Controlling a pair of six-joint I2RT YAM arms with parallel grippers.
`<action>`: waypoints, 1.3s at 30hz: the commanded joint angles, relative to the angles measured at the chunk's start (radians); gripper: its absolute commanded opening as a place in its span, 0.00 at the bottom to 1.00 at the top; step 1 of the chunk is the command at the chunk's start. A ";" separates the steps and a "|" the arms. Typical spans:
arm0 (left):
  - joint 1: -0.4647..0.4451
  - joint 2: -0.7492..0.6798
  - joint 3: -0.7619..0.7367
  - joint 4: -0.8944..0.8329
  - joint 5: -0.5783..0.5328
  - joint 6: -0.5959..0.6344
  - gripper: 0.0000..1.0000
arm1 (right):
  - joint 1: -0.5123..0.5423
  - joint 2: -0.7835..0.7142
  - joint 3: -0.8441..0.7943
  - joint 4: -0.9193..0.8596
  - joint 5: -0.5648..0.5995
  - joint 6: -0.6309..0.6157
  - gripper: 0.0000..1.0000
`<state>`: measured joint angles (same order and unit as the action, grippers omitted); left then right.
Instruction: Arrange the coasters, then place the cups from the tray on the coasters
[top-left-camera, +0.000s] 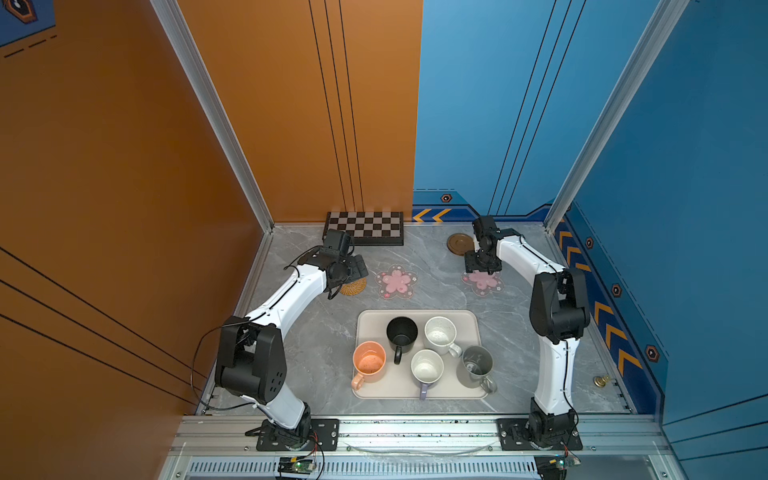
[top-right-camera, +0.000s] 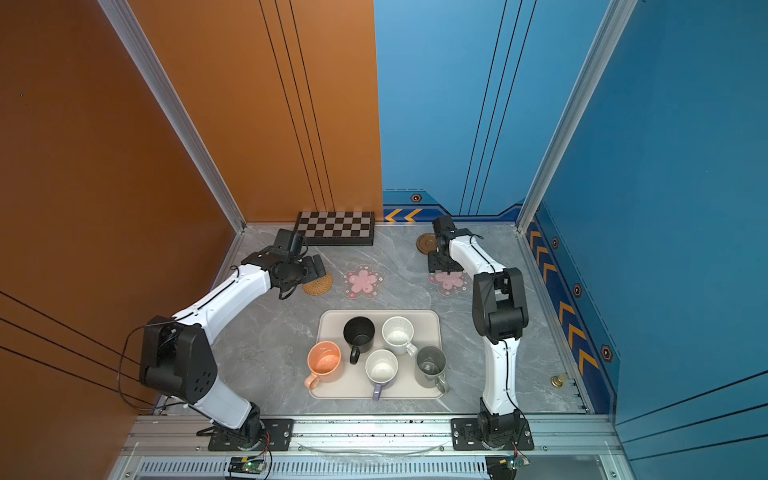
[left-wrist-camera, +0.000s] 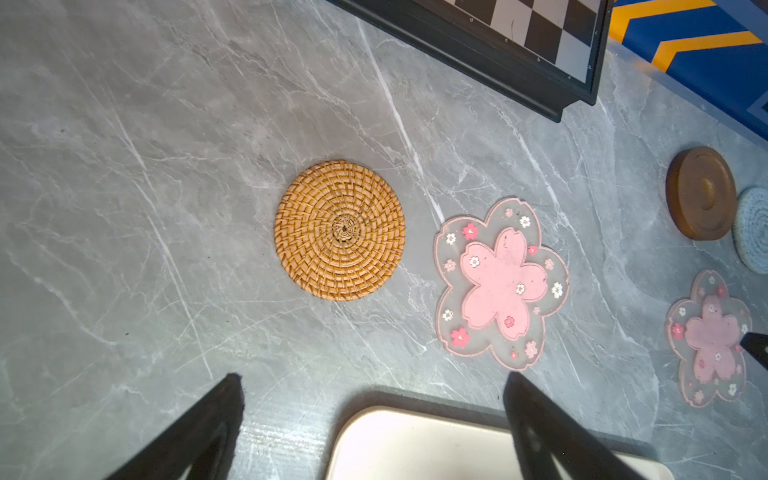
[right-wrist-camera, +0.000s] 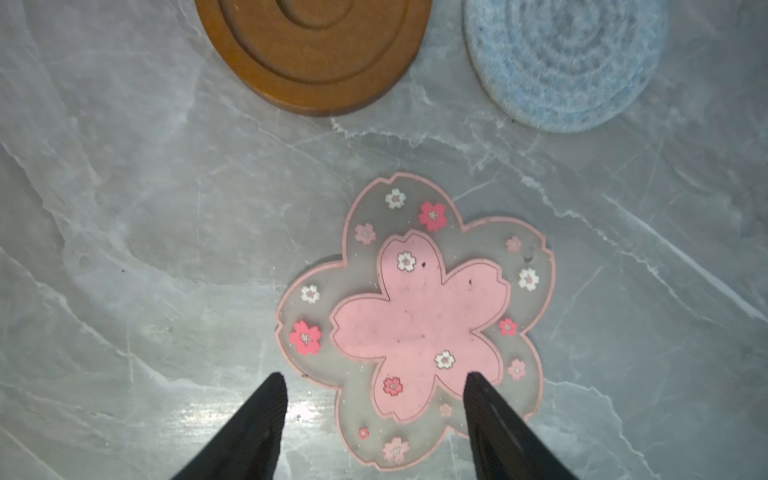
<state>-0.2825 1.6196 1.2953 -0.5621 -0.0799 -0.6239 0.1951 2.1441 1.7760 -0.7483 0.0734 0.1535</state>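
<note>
While five cups stand upright on the tray (top-left-camera: 471, 322) in both top views, namely the black cup (top-left-camera: 402, 332), peach-orange cup (top-left-camera: 369, 361), white speckled cup (top-left-camera: 440, 334), lavender cup (top-left-camera: 427, 368) and grey cup (top-left-camera: 476, 365), four coasters show on the marble table (top-left-camera: 316, 332) beyond it: the rattan coaster (top-left-camera: 355, 286), centre blossom coaster (top-left-camera: 395, 281), right blossom coaster (top-left-camera: 483, 283) and wooden coaster (top-left-camera: 458, 243). Each arm bends inward. The left gripper (top-left-camera: 358, 266) hangs by the rattan coaster, and the right gripper (top-left-camera: 482, 272) points down over the right blossom coaster.

From the left wrist, the left gripper (left-wrist-camera: 374, 377) has its jaws wide apart and empty, near the tray's corner. All five coasters show here, the grey-blue coaster (left-wrist-camera: 752, 228) just beside the wooden one.

From the right wrist, the right gripper (right-wrist-camera: 374, 376) has its jaws apart, holding nothing, with one fingertip (right-wrist-camera: 478, 386) over a petal. That coaster lies flat, pink-centred with small printed flowers.
</note>
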 joint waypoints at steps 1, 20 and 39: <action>-0.040 0.036 0.041 0.023 -0.032 0.052 0.98 | -0.006 0.075 0.076 -0.020 -0.014 0.004 0.70; -0.132 0.201 0.161 0.134 0.091 0.027 0.98 | -0.022 0.217 0.200 -0.046 0.041 -0.018 0.70; -0.134 0.208 0.151 0.138 0.094 0.024 0.98 | -0.064 0.217 0.170 -0.063 0.098 -0.022 0.69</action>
<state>-0.4080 1.8183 1.4330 -0.4236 0.0048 -0.5926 0.1417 2.3676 1.9717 -0.7761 0.1307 0.1524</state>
